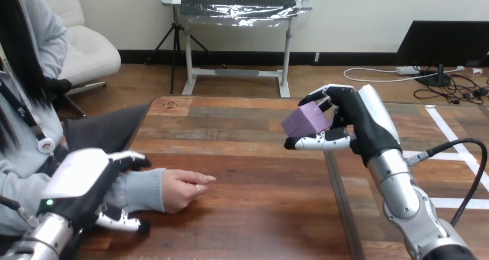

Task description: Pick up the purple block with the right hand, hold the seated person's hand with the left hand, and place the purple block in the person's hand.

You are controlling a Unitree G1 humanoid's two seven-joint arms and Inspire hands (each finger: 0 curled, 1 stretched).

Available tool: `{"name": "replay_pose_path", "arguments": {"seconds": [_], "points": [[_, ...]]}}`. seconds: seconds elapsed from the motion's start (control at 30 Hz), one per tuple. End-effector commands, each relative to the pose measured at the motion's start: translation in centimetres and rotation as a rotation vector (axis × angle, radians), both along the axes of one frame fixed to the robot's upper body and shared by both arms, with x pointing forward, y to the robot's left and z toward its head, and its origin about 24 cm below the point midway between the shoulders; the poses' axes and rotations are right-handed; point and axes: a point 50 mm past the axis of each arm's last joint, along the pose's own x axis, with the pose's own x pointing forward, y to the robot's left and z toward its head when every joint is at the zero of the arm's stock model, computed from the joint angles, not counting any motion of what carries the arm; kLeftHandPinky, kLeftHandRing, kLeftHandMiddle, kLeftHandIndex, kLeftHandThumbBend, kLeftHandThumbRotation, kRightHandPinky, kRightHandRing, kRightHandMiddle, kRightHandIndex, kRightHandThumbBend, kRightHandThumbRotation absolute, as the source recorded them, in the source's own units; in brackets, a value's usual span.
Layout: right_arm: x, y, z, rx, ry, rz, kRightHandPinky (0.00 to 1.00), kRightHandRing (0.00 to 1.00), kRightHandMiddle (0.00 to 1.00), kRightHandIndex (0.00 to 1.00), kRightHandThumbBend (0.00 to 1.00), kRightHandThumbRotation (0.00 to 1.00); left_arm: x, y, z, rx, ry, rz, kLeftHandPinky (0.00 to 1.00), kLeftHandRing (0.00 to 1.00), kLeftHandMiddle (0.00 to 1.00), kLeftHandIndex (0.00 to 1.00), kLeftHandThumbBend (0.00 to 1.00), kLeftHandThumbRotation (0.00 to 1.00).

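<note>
Head view: right hand (352, 121) fingers clamp purple block (307, 121); left hand (81, 182) fingers encircle person's wrist (140, 188). Delivery into person's hand (181, 189) likely follows.

The camera sits on the robot's head and looks forward and down across the wooden surface (248, 214) from close range. The left hand (81, 182) looms large at the lower left corner, while the right hand (360, 119) shows farther out, right of the view's middle.
</note>
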Motion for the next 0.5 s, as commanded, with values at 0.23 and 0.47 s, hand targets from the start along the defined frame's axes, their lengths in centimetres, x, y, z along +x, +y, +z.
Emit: {"name": "replay_pose_path", "arguments": {"seconds": [0.23, 0.47], "points": [[0.3, 0.33, 2.82, 0.053, -0.109, 0.019, 0.05, 0.09, 0.14, 0.17, 0.35, 0.0, 2.01, 0.11, 1.09, 0.023, -0.065, -0.005, 0.68, 0.69, 0.68, 0.68, 1.0, 0.23], [0.09, 0.36, 2.94, 0.06, -0.108, 0.023, 0.05, 0.09, 0.14, 0.17, 0.35, 0.0, 2.02, 0.05, 0.71, 0.008, -0.076, -0.004, 0.58, 0.6, 0.61, 0.62, 1.0, 0.22]]}}
